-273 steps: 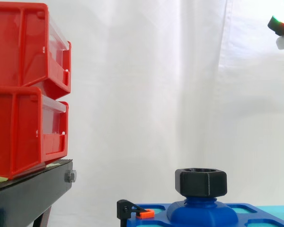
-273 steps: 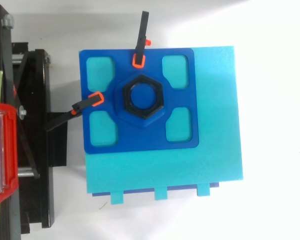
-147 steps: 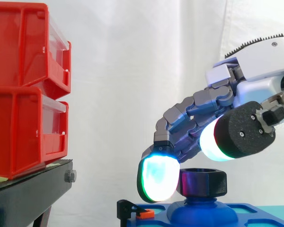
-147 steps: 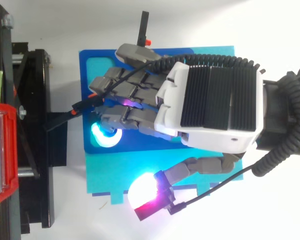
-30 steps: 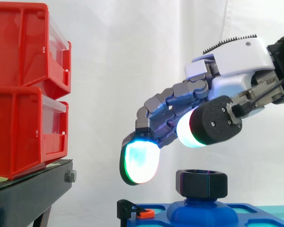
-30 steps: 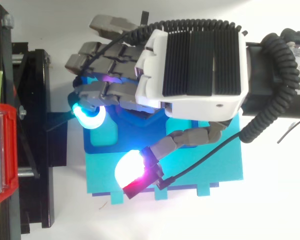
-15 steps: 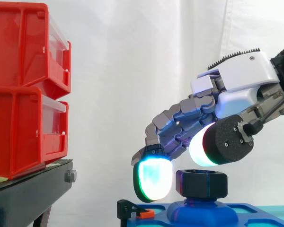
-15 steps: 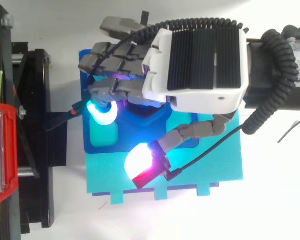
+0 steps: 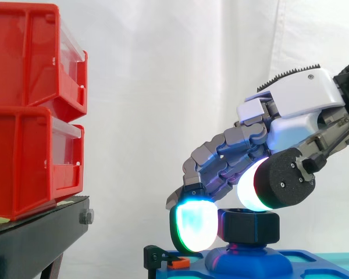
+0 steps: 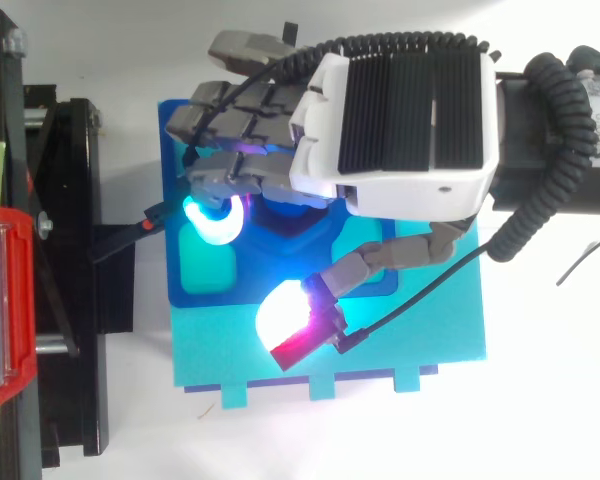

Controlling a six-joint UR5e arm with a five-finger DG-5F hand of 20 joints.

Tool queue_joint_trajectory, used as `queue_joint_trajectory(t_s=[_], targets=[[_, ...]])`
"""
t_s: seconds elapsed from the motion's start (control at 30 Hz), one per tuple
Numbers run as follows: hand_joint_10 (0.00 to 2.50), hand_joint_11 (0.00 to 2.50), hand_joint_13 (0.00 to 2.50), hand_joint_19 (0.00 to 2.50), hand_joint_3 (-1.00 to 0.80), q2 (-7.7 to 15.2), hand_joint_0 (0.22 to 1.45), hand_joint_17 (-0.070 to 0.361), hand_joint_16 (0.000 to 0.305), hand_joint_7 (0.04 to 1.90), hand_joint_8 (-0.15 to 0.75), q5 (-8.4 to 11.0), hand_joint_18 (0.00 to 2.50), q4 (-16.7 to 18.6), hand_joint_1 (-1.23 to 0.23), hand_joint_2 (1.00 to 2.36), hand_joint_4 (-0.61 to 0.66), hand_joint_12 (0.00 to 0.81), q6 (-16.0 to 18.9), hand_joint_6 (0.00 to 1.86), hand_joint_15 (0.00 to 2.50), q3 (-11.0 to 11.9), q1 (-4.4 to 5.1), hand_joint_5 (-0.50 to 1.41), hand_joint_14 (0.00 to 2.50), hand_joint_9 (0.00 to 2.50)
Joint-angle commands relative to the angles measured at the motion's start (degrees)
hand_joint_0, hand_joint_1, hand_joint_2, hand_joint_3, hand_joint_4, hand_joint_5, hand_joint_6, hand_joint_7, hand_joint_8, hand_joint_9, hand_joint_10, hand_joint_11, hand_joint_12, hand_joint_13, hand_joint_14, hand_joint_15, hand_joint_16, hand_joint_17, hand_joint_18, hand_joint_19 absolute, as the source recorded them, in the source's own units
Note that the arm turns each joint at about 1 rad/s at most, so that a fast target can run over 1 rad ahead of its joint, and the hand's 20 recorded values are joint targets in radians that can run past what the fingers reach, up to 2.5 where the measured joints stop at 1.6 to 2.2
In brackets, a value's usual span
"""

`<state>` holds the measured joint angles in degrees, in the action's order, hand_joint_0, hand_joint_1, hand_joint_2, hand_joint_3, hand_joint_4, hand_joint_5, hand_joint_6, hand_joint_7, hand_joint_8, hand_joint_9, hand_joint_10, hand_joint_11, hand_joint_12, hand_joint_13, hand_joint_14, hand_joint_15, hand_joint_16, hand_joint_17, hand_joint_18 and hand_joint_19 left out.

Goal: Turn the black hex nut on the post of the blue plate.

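Side view: the hand (image 9: 296, 110) comes in from the right and bends down over the black hex nut (image 9: 249, 226). The nut sits on the blue post (image 9: 244, 260), which rises from the middle of the blue plate (image 9: 320, 256).

Hand state: the fingers (image 10: 230, 115) are curled over the top of the nut and down round its left side. One cyan-green glowing pad (image 9: 192, 228) lies against the nut's left flank. The thumb (image 10: 380, 255) is held away from the nut. From above, its white-and-red pad (image 10: 285, 320) sits over the plate's near edge. In the side view that pad stands in front of the nut's upper right corner. I log this as no grip on the nut yet.

Top view: the fingers cover most of the nut. The plate lies on a turquoise board (image 10: 380, 355), which rests on the white bench (image 10: 560, 420). A black clamp with an orange tip (image 10: 130, 235) reaches the plate's left edge. A second black clamp (image 10: 289, 35) shows at the far edge.

Two red bins (image 9: 29, 110) are stacked on the black stand (image 9: 35, 238), well to the left of the plate.
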<state>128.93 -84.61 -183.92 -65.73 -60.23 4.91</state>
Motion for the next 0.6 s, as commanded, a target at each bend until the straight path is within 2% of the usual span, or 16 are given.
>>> queue_joint_trajectory(t_s=[0.0, 0.07, 0.2, 0.37, 0.4, 0.47, 0.5, 0.53, 0.57], targets=[[0.00, 0.00, 0.24, 0.11, -0.50, 0.00, 0.46, 0.142, 0.063, 1.08, 0.255, -0.65, 0.12, -0.12, -0.47, 1.00, 0.22, 0.383, 0.16, 0.50, 0.00, 0.03, -0.42, -0.18, 0.00, 0.29], [0.00, 0.00, 0.24, 0.11, -0.50, 0.00, 0.46, 0.142, 0.063, 1.08, 0.255, -1.00, 0.13, -0.21, -0.47, 1.00, 0.22, 0.383, 0.16, 0.50, 0.00, 0.03, -0.60, -0.18, 0.00, 0.29], [0.00, 0.00, 0.25, 0.11, -0.50, 0.00, 0.46, 0.142, 0.063, 1.08, 0.255, -3.55, 0.13, -0.21, -0.47, 1.00, 0.23, 0.382, 0.16, 0.50, 0.00, 0.03, -2.01, -0.18, 0.00, 0.29], [0.00, 0.00, 0.25, 0.11, -0.50, 0.00, 0.46, 0.142, 0.063, 1.08, 0.255, -5.13, 0.13, -0.21, -0.47, 1.00, 0.23, 0.381, 0.16, 0.50, 0.00, 0.03, -3.32, -0.18, 0.00, 0.29], [0.00, 0.00, 0.24, 0.11, -0.50, 0.00, 0.46, 0.142, 0.063, 1.08, 0.255, -5.92, 0.13, -0.12, -0.47, 1.00, 0.23, 0.381, 0.08, 0.50, 0.00, 0.03, -3.94, -0.18, 0.00, 0.29], [0.00, 0.00, 0.25, 0.11, -0.50, 0.00, 0.46, 0.141, 0.063, 1.08, 0.254, -6.53, 0.13, -0.04, -0.47, 1.00, 0.22, 0.381, 0.08, 0.50, 0.00, 0.03, -4.38, -0.18, 0.00, 0.29], [0.00, 0.00, 0.24, 0.11, -0.50, 0.00, 0.46, 0.142, 0.063, 1.08, 0.254, -7.59, 0.13, 0.05, -0.47, 1.00, 0.22, 0.381, 0.08, 0.50, 0.00, -0.06, -4.99, -0.18, 0.00, 0.29], [0.00, 0.00, 0.25, 0.11, -0.50, 0.00, 0.46, 0.142, 0.063, 1.08, 0.253, -7.59, 0.13, 0.05, -0.47, 1.00, 0.22, 0.381, 0.08, 0.50, 0.00, -0.06, -4.99, -0.18, 0.00, 0.29], [0.00, 0.00, 0.25, 0.10, -0.50, 0.00, 0.46, 0.141, 0.063, 1.08, 0.254, -8.82, 0.13, 0.05, -0.47, 1.00, 0.23, 0.381, -0.10, 0.50, 0.00, 0.03, -5.79, -0.18, 0.00, 0.29]])
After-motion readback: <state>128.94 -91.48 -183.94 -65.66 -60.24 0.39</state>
